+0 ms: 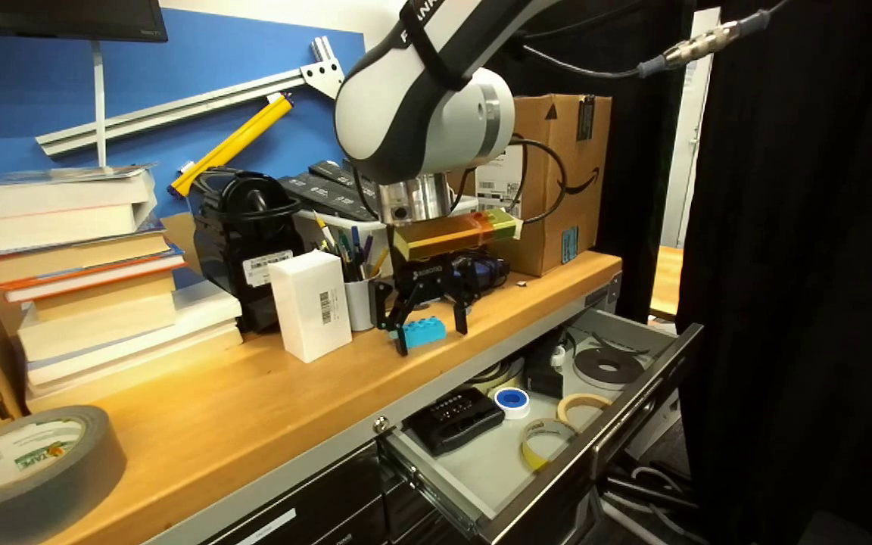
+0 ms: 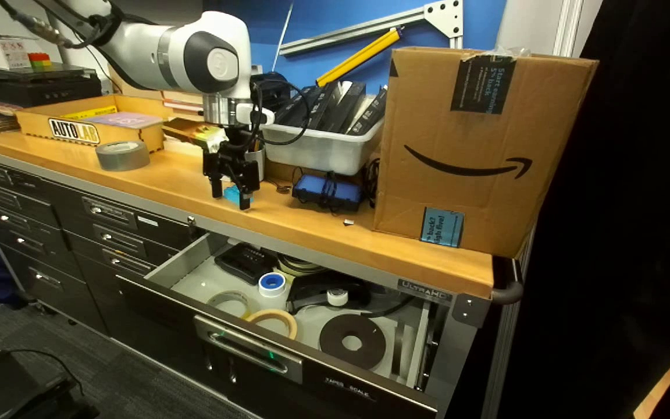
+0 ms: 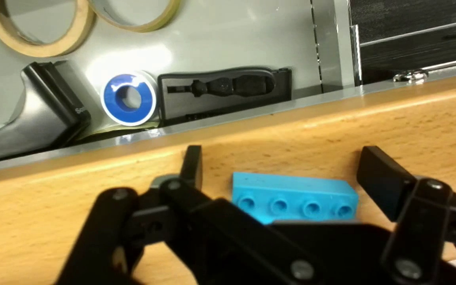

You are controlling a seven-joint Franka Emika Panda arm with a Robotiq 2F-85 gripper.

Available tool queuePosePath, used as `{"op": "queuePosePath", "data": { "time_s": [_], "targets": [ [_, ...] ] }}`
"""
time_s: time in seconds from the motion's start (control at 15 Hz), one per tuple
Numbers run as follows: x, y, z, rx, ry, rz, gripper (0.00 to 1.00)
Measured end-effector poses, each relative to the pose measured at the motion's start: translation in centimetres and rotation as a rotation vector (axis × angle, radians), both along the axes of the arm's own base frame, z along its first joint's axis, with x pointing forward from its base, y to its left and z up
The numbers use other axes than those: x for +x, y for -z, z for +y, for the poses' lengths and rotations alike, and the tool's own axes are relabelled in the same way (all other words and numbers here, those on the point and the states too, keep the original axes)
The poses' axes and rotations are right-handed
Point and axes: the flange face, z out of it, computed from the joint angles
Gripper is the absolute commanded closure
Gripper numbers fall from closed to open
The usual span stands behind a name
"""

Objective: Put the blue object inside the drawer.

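The blue object is a bright cyan toy brick with a row of studs (image 1: 425,331). It lies on the wooden bench top near the front edge. It also shows in an exterior view (image 2: 232,194), partly behind a finger, and in the wrist view (image 3: 291,186), its lower part hidden by the gripper body. My gripper (image 1: 432,339) is open and low over the bench, its fingers on either side of the brick's ends. In the wrist view the fingers (image 3: 281,162) stand apart from the brick, with a wider gap at left. The drawer (image 2: 192,285) is pulled open below the bench edge.
The drawer holds a black case (image 1: 455,418), a blue-and-white tape roll (image 3: 129,98), tan tape rings (image 2: 274,323) and a dark roll (image 2: 352,343). A white box (image 1: 311,306) and pen cup (image 1: 361,304) stand close to the gripper. A cardboard box (image 2: 480,151) stands at the bench end.
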Motion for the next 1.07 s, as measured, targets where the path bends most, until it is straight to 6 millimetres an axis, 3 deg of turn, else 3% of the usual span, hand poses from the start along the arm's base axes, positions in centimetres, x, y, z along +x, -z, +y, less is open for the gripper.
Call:
{"op": "queuePosePath", "data": {
  "time_s": [0.2,0.27,0.33,0.53,0.8,1.07],
  "targets": [
    [1.0,-0.1,0.6,0.004,-0.006,-0.008,0.0],
    [1.2,-0.2,0.7,0.005,-0.006,-0.011,0.25],
    [1.5,-0.2,0.7,0.006,-0.006,-0.013,0.26],
    [1.8,-0.2,0.4,0.006,0.001,-0.018,0.51],
    [0.8,-0.5,-1.0,-0.017,-0.019,0.061,0.54],
    [-3.6,-0.2,-5.0,-0.028,-0.095,0.209,0.54]
  ]
}}
